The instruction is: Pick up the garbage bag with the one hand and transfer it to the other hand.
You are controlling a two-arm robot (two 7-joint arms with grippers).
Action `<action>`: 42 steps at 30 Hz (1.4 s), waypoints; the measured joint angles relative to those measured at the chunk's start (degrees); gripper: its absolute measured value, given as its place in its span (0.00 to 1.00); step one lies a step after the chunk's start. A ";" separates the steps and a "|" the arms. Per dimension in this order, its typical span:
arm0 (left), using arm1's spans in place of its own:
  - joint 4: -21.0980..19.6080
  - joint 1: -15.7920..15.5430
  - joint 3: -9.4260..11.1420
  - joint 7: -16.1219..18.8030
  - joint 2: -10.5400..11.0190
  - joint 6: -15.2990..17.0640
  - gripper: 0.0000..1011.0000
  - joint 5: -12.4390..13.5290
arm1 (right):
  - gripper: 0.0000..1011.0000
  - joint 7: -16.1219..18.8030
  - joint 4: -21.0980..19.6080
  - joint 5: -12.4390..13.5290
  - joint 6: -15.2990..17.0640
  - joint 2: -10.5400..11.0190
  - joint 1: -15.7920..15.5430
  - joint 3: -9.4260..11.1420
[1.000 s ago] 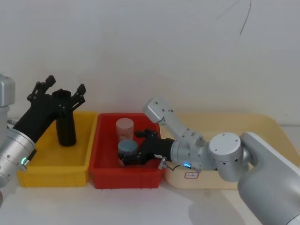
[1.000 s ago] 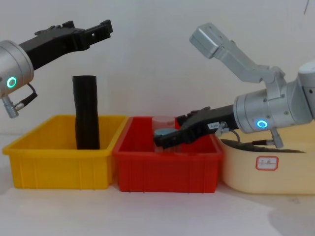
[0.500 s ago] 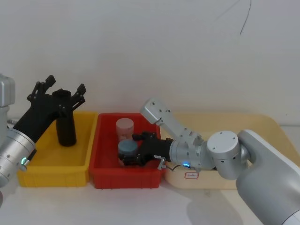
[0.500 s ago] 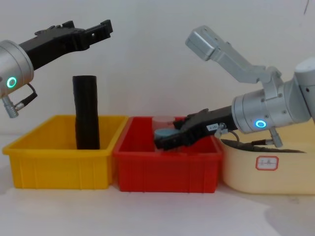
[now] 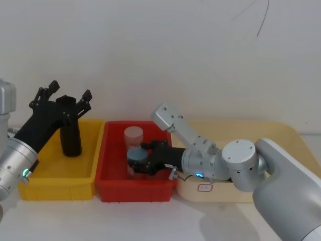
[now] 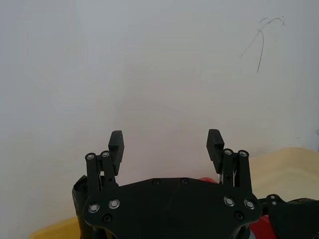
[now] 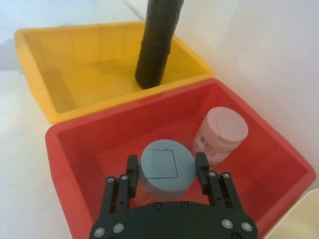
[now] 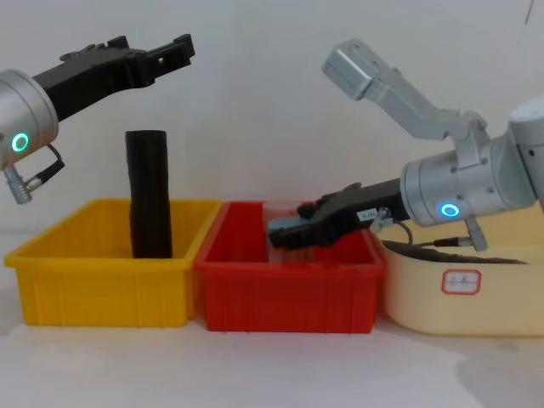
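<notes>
Garbage bag (image 5: 70, 131) stands upright in the yellow bin (image 5: 50, 178), at the left of the head view, near the bin's far wall. In the chest view the roll (image 8: 149, 194) rises well above the bin rim.

I see the left claw (image 5: 64, 98), on the green-lit wrist, at the upper left of the head view, above the top of the roll with its fingers spread wide and holding nothing. In the chest view it (image 8: 153, 53) sits clear above the roll's top, not touching it. The left wrist view shows the two pads (image 6: 115, 143) well apart with bare wall between them.

Right claw (image 5: 136, 163), on the blue-lit wrist, reaches from the right of the frame into the red bin (image 5: 113, 183) at centre. In the right wrist view its fingers (image 7: 132, 174) sit on either side of a grey-lidded jar (image 7: 165, 169), close against the lid; I read it as gripping the jar. A pink-lidded jar (image 7: 222, 134) stands just beside it in the same bin, toward the far wall.

Cream tray (image 5: 251, 193) sits to the right of the red bin, touching it, with a small white label (image 8: 461, 280) on its front. All three containers rest side by side on the white tabletop (image 5: 150, 221).
</notes>
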 joint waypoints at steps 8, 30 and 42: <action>0.00 0.00 0.00 0.00 0.00 0.00 0.99 0.00 | 0.68 -0.77 -1.62 1.02 -0.46 0.22 -0.58 1.22; 0.00 0.00 0.00 0.00 0.00 0.00 0.99 0.00 | 0.68 -6.82 -15.31 6.29 -3.56 5.81 -5.70 10.24; 0.00 0.00 0.00 0.00 0.00 0.00 0.99 0.00 | 0.68 -12.13 -21.32 6.96 -3.40 10.76 -11.57 15.99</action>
